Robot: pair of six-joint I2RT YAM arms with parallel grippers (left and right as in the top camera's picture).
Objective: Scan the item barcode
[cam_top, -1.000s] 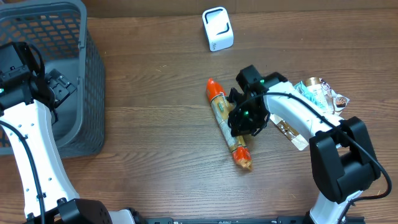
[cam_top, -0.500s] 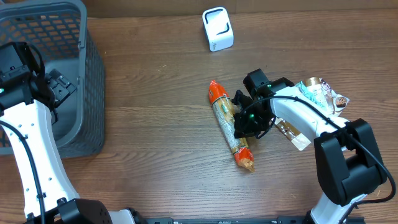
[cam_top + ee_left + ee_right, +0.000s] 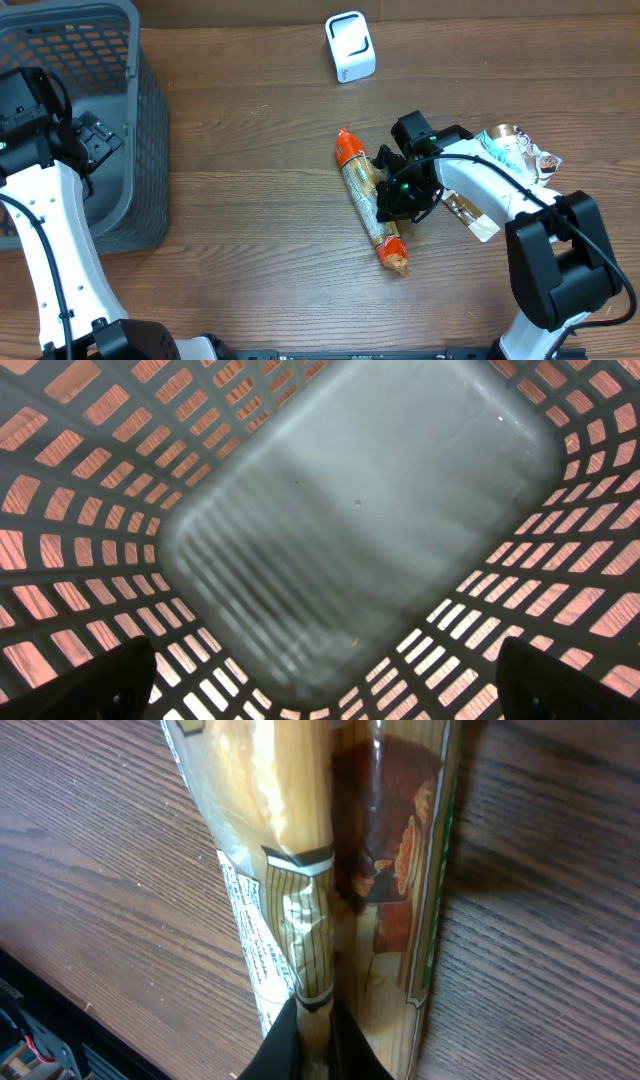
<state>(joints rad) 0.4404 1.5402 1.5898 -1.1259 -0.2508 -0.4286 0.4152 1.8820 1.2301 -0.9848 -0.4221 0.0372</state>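
Note:
The item is a long tube-shaped snack pack (image 3: 362,188) with orange ends, lying slantwise on the wooden table right of centre. My right gripper (image 3: 392,203) is over its lower half and is shut on it. In the right wrist view the black fingers (image 3: 285,1050) pinch the raised seam of the brown-and-cream wrapper (image 3: 300,830); small print shows on the wrapper, and I can make out no barcode. A white scanner (image 3: 349,46) stands at the back of the table. My left gripper (image 3: 95,140) hangs open over the grey basket (image 3: 360,510), with nothing between its fingers (image 3: 80,685).
The grey mesh basket (image 3: 150,130) fills the left back corner. A crumpled snack packet (image 3: 515,152) and a flat packet (image 3: 470,215) lie at the right, partly under my right arm.
My right gripper and the pack shifted slightly right and toward the front edge early in the second, then stayed still. The left arm has not moved.

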